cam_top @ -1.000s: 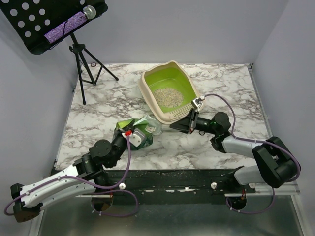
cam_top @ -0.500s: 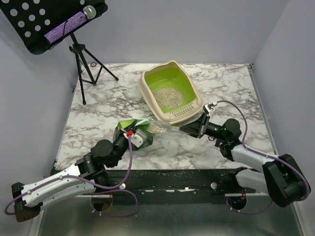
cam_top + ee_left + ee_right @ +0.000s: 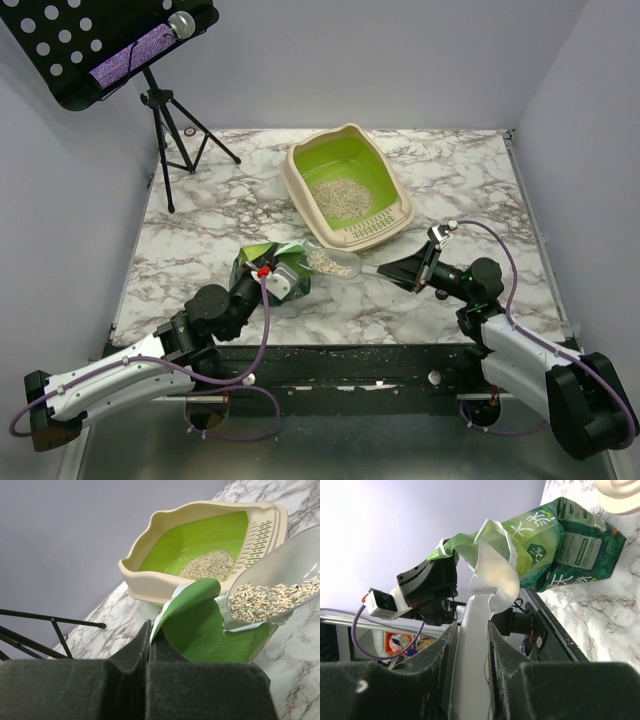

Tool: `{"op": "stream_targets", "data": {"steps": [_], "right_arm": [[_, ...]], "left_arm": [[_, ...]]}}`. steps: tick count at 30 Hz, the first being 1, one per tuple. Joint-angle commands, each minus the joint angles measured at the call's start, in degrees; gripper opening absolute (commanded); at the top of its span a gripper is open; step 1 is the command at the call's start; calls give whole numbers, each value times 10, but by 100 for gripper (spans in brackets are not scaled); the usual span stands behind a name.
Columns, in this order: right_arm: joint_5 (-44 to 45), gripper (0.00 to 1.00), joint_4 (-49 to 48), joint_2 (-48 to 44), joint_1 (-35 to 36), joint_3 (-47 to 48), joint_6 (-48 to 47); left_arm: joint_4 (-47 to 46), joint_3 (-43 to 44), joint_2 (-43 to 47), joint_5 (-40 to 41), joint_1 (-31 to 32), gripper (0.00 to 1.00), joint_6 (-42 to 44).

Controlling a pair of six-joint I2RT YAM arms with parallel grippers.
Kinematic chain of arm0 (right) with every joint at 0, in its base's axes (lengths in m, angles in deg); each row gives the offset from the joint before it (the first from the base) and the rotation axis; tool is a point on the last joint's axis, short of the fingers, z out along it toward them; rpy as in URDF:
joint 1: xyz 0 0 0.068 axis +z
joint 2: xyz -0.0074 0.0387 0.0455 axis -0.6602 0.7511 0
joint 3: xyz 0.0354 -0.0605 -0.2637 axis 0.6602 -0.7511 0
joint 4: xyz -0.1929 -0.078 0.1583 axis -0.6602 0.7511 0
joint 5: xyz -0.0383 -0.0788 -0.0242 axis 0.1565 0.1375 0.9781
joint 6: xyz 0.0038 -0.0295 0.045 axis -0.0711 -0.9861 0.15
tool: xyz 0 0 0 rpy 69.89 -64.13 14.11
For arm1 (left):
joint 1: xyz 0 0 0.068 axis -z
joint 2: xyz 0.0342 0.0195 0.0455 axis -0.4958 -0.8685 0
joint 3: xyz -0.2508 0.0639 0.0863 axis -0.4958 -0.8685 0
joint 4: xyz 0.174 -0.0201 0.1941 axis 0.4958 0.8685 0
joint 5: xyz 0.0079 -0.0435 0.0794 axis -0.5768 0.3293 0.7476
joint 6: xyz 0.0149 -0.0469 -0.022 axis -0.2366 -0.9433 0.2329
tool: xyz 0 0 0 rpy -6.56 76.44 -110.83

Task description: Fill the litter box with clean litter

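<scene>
The litter box [image 3: 305, 196] has a beige rim and a lime-green inside and stands at the middle back, with a patch of clean litter [image 3: 338, 193] on its floor. In front of it lies the green bag [image 3: 248, 262]. My left gripper [image 3: 262, 275] is shut on the bag's top edge [image 3: 186, 594]. My right gripper [image 3: 470, 647] is shut on the handle of a translucent scoop [image 3: 335, 262]. The scoop holds pale litter pellets [image 3: 270, 600] and hovers just right of the bag's mouth, short of the litter box [image 3: 150, 580].
A black music stand [image 3: 110, 45] on a tripod [image 3: 175, 130] stands at the back left corner of the marble table [image 3: 470, 180]. Grey walls close in both sides. A black rail [image 3: 340, 360] runs along the near edge by the arm bases.
The right arm has drawn back to the right and nearer, pulling the scoop out of the bag's mouth with litter in it. The left gripper and bag have stayed put.
</scene>
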Motion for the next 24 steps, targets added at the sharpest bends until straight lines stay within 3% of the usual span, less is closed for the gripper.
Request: {"op": "stream_targets", "data": {"steps": [1, 16, 24], "right_arm": [[26, 0, 3, -28, -5, -12, 31], [172, 0, 5, -34, -5, 34, 67], [256, 0, -80, 99, -5, 88, 87]], "left_arm": [[-37, -6, 5, -7, 1, 0, 0], [-34, -2, 9, -9, 1, 0, -4], [-31, 0, 23, -12, 1, 0, -9]]}}
